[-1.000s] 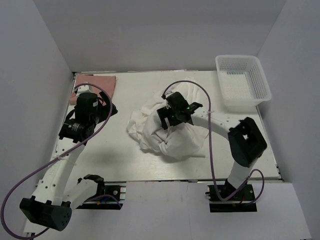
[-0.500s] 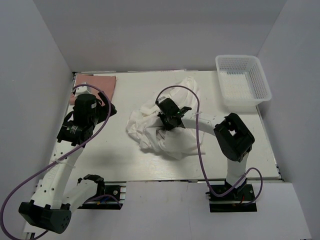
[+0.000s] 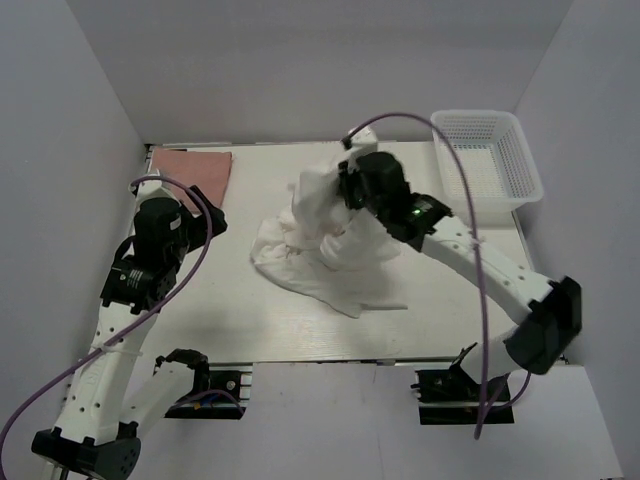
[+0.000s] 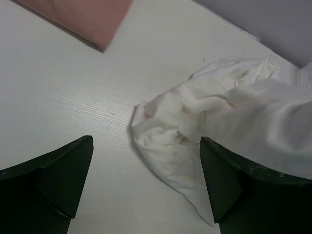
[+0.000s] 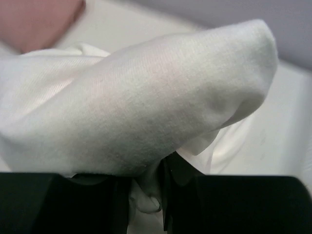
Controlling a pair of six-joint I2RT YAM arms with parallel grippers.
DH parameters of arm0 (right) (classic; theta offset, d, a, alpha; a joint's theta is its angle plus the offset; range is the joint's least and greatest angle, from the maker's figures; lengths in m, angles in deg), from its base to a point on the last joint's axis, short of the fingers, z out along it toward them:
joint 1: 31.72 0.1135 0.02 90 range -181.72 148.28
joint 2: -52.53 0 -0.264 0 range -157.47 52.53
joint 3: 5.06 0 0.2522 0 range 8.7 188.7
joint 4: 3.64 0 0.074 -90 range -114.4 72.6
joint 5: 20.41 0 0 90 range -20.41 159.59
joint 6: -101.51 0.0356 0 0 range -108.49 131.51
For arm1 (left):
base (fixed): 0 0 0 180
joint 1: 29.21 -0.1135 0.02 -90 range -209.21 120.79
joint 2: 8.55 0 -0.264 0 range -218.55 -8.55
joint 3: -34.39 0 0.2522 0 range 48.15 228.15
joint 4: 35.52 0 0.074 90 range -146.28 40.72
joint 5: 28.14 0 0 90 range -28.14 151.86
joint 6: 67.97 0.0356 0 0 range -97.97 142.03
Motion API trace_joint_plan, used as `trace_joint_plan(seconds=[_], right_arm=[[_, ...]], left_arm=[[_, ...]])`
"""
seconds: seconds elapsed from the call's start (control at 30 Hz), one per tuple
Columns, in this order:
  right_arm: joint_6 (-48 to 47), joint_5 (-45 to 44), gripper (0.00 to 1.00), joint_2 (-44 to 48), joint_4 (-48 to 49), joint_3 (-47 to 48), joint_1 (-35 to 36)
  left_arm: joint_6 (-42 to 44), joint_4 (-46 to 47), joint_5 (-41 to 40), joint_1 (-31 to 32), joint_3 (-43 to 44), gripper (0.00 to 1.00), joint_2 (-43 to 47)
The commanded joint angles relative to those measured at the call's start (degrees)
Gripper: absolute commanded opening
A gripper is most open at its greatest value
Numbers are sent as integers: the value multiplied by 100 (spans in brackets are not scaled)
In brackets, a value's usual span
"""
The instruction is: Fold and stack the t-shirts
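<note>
A crumpled white t-shirt [image 3: 335,262] lies mid-table, its upper part pulled up into a peak. My right gripper [image 3: 346,186] is shut on that bunched cloth; in the right wrist view a fold of the white t-shirt [image 5: 146,107] drapes over the right gripper [image 5: 145,197], with fabric pinched between the dark fingers [image 5: 171,195]. A folded pink t-shirt [image 3: 190,168] lies flat at the back left corner. My left gripper [image 3: 210,220] hovers open left of the white heap, holding nothing; the left wrist view shows the left gripper [image 4: 146,146] wide above the white t-shirt's [image 4: 209,122] left edge.
A white mesh basket [image 3: 528,160] stands at the back right corner. Grey walls close in the table on three sides. The right arm's purple cable [image 3: 470,200] arcs over the right side. The pink t-shirt [image 4: 83,17] shows at the top of the left wrist view.
The right gripper shut on the white t-shirt and lifted a bunch of it up and toward the back. The right arm stretched out. The left arm drew back slightly to the left.
</note>
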Motion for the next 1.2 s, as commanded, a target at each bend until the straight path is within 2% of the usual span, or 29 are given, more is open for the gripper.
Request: trace_joint_plan(seconds=[0.0, 0.07, 0.2, 0.33, 0.43, 0.47, 0.6, 0.7, 0.83, 0.93, 0.97, 1.0, 1.03, 1.07, 1.17], right_arm=[[-435, -850, 0, 654, 1093, 656, -236], [-734, -1007, 0, 795, 1181, 981, -394], [-1541, -1596, 0, 865, 1989, 1535, -693], [-2262, -2089, 0, 418, 2262, 2054, -1027], [-2642, -2414, 0, -38, 2359, 2511, -1466], [-2685, -2432, 0, -162, 2342, 2703, -1833], [-2310, -2083, 0, -917, 1659, 3659, -2714], [-1957, -1739, 0, -1479, 1290, 3908, -3511], [-1693, -1607, 0, -2270, 963, 4243, -4041], [-1106, -1467, 0, -2754, 568, 4305, -4411], [-895, -1544, 9, -2921, 549, 4270, -4603], [-710, -1640, 43, -3001, 523, 4252, -4692], [-647, -1702, 87, -3202, 461, 4269, -4727], [-534, -1894, 90, -3404, 78, 4417, -4745], [-103, -1722, 90, -3582, -540, 4586, -4781]], left_arm=[[63, 139, -5, -20, 87, 100, 164], [63, 139, -5, -20, 87, 100, 164], [63, 200, -5, -20, 87, 100, 164], [63, 253, 57, -20, 87, 100, 51], [63, 253, 57, -20, 87, 100, -11], [63, 253, 57, -20, 87, 100, -64], [63, 130, 4, -20, 192, 100, -196], [63, 77, -48, -20, 245, 100, -310], [63, 16, -49, -20, 298, 100, -485], [63, 16, -119, -20, 298, 100, -626], [63, 16, -119, -20, 350, 100, -627], [63, 16, -119, -20, 350, 100, -687], [63, 16, -67, -20, 350, 100, -688], [63, 16, -14, -20, 350, 100, -740], [63, 16, -14, -20, 350, 100, -846]])
